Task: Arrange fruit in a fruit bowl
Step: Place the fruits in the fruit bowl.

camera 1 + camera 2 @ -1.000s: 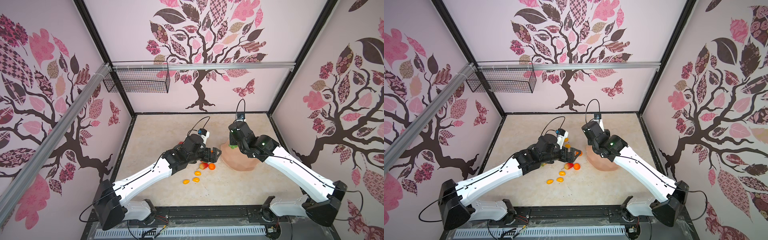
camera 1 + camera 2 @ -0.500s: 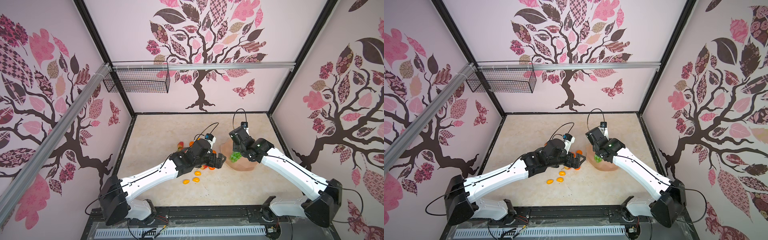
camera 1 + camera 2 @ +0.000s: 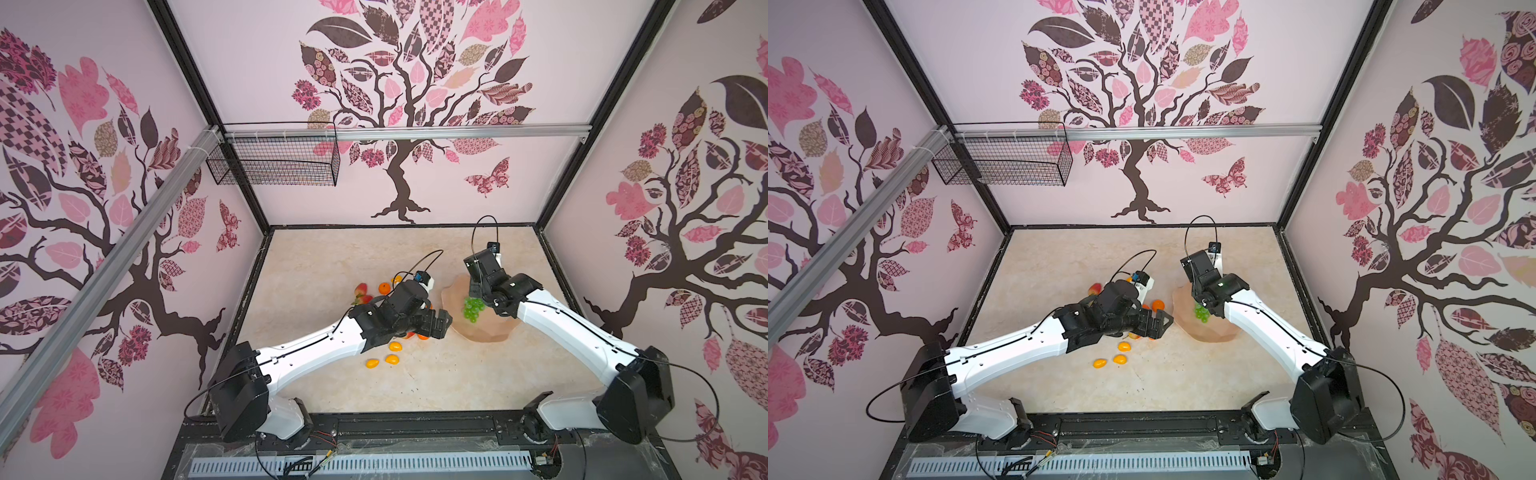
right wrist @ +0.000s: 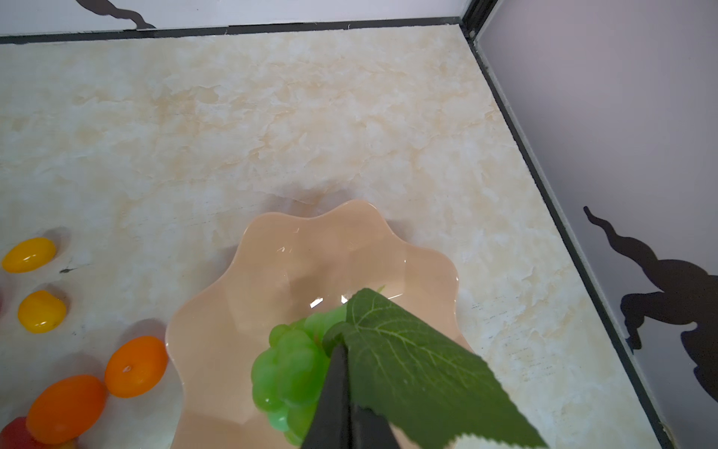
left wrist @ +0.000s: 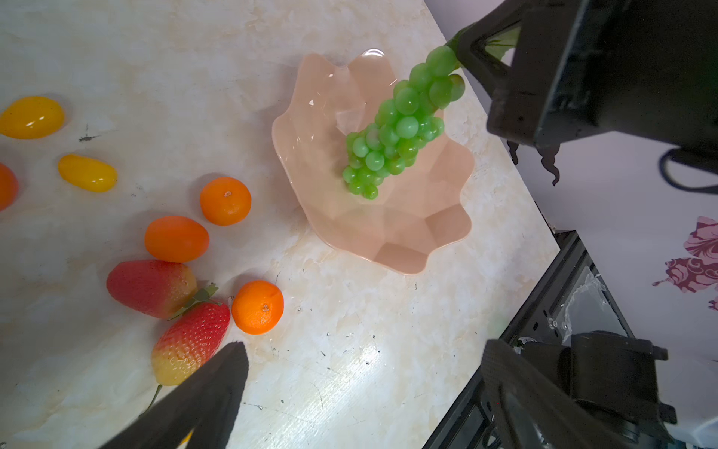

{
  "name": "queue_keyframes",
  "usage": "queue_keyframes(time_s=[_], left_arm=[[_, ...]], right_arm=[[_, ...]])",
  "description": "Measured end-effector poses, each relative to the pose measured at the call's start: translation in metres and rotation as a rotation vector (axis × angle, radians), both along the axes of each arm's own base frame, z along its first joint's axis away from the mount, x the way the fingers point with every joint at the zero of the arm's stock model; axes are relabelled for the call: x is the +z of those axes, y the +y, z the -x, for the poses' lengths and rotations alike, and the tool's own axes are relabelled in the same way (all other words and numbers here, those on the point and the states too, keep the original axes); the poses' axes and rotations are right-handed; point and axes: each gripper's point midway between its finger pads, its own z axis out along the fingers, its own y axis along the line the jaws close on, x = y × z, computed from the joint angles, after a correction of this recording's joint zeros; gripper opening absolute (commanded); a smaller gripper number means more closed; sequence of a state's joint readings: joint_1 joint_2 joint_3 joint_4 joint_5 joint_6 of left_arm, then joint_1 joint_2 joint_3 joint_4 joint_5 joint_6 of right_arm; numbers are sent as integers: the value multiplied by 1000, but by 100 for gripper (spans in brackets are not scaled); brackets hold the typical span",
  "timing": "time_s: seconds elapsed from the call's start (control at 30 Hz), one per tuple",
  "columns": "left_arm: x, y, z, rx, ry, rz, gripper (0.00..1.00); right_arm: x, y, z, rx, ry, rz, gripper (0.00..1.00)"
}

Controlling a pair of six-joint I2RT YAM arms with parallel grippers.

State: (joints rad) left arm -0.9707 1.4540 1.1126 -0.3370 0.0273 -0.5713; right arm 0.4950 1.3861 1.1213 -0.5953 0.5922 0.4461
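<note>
Now the right tool (image 4: pixel 338 361), clamped on the stem of the green grape bunch (image 5: pixel 392 132), dangles it over the fruit bowl (image 5: pixel 392 248) right of centre in both top views, so the placing step looks nearly done and next calls for lowering and releasing, while the left tool (image 5: pixel 365 350) hovers, jaws apart, above a strawberry (image 5: pixel 190 338).

marble-look table (image 3: pixel 332 257) — fruit bowl (image 5: pixel 392 245), loose fruit (image 5: pixel 225 201)

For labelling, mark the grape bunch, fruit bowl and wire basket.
grape bunch (image 5: pixel 396 132), left wrist view, middle of cluster.
fruit bowl (image 5: pixel 388 241), left wrist view, bare wall.
wire basket (image 3: pixel 278 164), a top view, front mesh.
</note>
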Motion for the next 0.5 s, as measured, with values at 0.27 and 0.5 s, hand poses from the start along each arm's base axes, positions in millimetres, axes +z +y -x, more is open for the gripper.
queue_keyframes(time_s=[0.27,0.5], left_arm=[[3,0,-7,25,-14,-12,98],[8,-10,-22,57,-37,-23,98]], right_arm=[[-16,-10,-23,-25,31,7,0],[-28,-12,-39,-25,51,7,0]])
